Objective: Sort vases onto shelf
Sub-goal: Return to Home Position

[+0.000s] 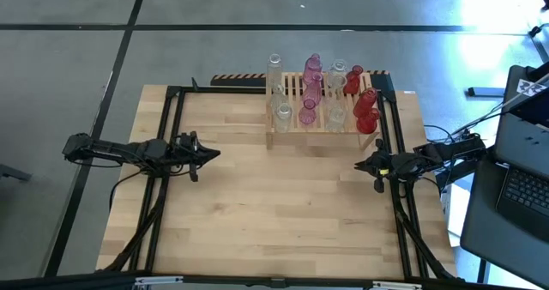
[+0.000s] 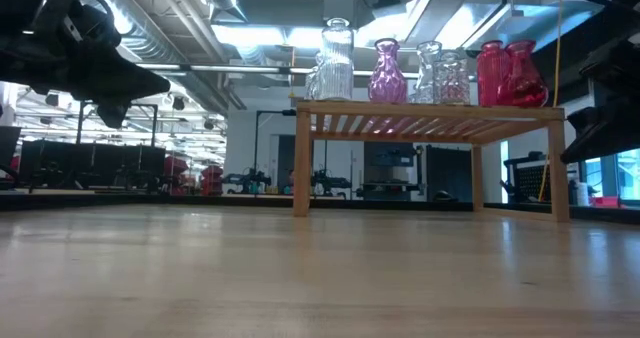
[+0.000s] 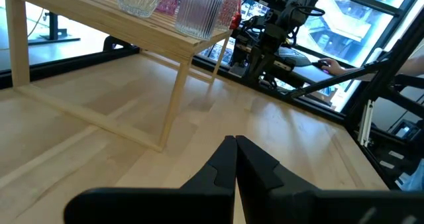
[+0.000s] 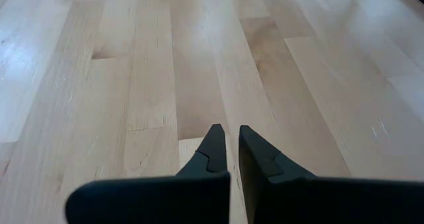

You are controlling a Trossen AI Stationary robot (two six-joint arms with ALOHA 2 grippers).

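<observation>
The light wooden shelf (image 1: 324, 118) stands at the table's far right on its legs. Several vases stand on its slats: clear ones (image 1: 274, 71) at the left, pink and clear ones (image 1: 311, 69) in the middle, red ones (image 1: 366, 110) at the right. In the low view they line the top: clear (image 2: 336, 46), pink (image 2: 386, 72), clear, red (image 2: 509, 74). My left gripper (image 1: 215, 154) hovers shut at the table's left, holding nothing. My right gripper (image 1: 359, 164) hovers shut at the right, in front of the shelf; in its own view the fingers (image 4: 227, 143) hang above bare planks.
A black frame (image 1: 171, 110) runs along the table's left and right sides. A laptop (image 1: 519, 187) sits beyond the table's right edge. In the left wrist view a person's hand (image 3: 329, 66) rests at a desk behind the table. Bare planks (image 1: 274, 204) stretch between the arms.
</observation>
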